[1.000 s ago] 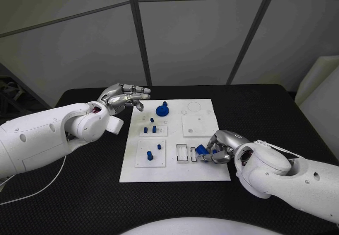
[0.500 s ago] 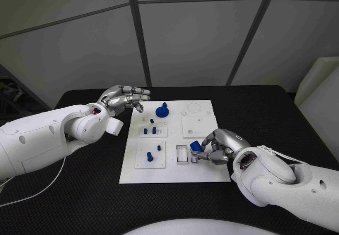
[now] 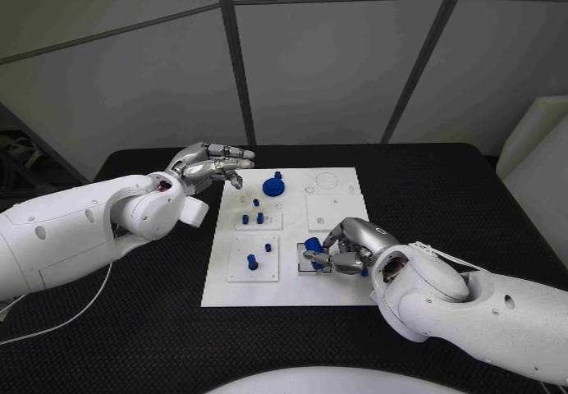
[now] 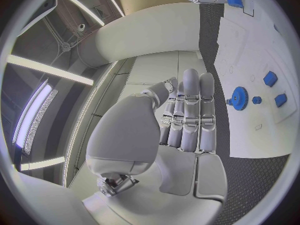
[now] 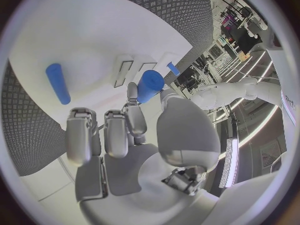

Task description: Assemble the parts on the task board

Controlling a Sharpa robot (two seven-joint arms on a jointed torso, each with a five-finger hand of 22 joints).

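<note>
The white task board (image 3: 296,283) lies in the middle of the table. My right hand (image 3: 345,251) hovers over the board's near right area and pinches a blue cylindrical part (image 3: 313,244) just above the narrow slots (image 3: 305,261). In the right wrist view the blue cylindrical part (image 5: 150,85) sits between thumb and fingertip, above the narrow slots (image 5: 125,70). My left hand (image 3: 211,164) hangs over the board's far left corner, fingers stretched out, holding nothing. A blue gear (image 3: 273,185) stands at the far side of the board; the left wrist view shows the gear (image 4: 238,95) beyond my fingers.
Small blue pegs (image 3: 251,218) stand in a raised white block left of centre, and another peg (image 3: 251,262) stands in the near left block. A bare square block (image 3: 329,212) lies on the right. Black table (image 3: 474,197) surrounds the board.
My right hand has carried the blue part leftward, from just right of the slots to over them. The left hand has stayed where it was.
</note>
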